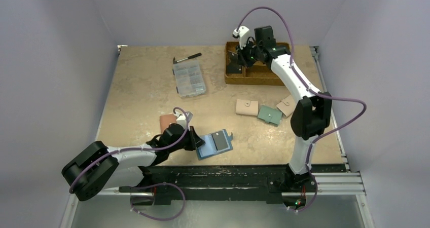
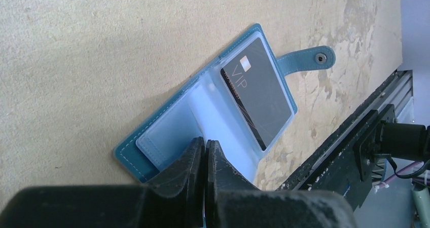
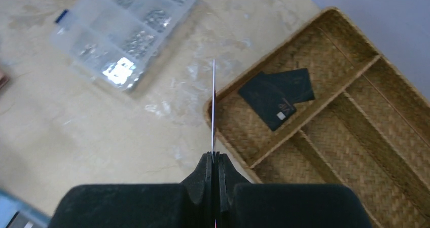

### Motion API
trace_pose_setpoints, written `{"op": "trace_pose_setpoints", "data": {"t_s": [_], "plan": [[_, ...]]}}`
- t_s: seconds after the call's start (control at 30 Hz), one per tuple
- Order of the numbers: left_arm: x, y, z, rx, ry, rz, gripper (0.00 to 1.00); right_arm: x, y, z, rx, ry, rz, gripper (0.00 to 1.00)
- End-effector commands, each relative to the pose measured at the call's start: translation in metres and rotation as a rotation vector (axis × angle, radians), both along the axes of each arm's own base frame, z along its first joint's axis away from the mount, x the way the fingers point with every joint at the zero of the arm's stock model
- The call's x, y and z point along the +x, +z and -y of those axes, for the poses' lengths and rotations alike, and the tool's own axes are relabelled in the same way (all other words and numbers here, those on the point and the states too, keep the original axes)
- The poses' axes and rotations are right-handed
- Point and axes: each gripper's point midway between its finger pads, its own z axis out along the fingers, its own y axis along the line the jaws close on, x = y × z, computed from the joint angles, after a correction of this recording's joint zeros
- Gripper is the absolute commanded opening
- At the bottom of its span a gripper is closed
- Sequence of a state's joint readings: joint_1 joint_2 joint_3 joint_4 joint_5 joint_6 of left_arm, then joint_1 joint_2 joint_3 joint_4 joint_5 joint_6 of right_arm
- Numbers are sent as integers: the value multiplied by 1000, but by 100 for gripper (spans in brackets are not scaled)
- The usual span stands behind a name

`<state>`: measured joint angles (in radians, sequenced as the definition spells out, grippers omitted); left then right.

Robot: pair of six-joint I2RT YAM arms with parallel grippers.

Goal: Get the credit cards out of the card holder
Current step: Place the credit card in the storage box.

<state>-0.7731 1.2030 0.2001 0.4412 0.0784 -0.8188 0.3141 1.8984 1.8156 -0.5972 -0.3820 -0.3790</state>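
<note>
The teal-blue card holder (image 1: 215,145) (image 2: 167,131) lies open on the table near the front edge, its snap tab pointing away. A black credit card (image 1: 221,141) (image 2: 258,93) sits in its clear right-hand sleeve. My left gripper (image 1: 196,139) (image 2: 206,143) is shut, its tips resting on the holder's pale blue inside near the fold. My right gripper (image 1: 242,53) (image 3: 214,156) is shut on a thin credit card (image 3: 213,106) seen edge-on, held above the corner of the wicker tray (image 1: 258,78) (image 3: 355,81). Two black cards (image 3: 274,99) lie overlapped in a tray compartment.
A clear plastic parts box (image 1: 190,79) (image 3: 121,30) and a black-handled hammer (image 1: 186,58) lie at the back left. Pink (image 1: 247,107), pale teal (image 1: 269,115) and beige (image 1: 286,105) wallets lie by the right arm. A brownish-pink wallet (image 1: 167,122) sits behind the left wrist.
</note>
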Motion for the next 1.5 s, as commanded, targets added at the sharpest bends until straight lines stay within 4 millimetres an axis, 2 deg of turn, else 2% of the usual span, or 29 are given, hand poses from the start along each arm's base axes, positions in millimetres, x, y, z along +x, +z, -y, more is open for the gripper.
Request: {"op": "trace_pose_setpoints", "data": {"t_s": [0.0, 0.6, 0.77, 0.87, 0.93, 1.07, 1.2, 1.33, 1.47], "plan": [[3, 16, 8, -32, -35, 41, 2, 42, 14, 5, 39, -152, 55, 0], [5, 23, 7, -12, -48, 67, 3, 96, -66, 0, 14, -242, -38, 2], [7, 23, 8, -1, -51, 66, 3, 109, -86, 3, -13, -277, -42, 9], [8, 24, 8, -1, -52, 66, 3, 122, -90, 13, -50, -330, -6, 22], [9, 25, 9, -1, -51, 66, 3, 133, -88, 20, -74, -372, 33, 32], [10, 27, 10, 4, -52, 64, 3, 148, -74, 37, -123, -448, 117, 43], [11, 30, 11, -3, -47, 64, 3, 149, -52, 41, -125, -463, 168, 45], [12, 31, 12, -3, -46, 64, 4, 139, -27, 34, -78, -424, 178, 46], [12, 33, 13, -9, -49, 64, 4, 107, -8, 18, -20, -296, 138, 49]]}}
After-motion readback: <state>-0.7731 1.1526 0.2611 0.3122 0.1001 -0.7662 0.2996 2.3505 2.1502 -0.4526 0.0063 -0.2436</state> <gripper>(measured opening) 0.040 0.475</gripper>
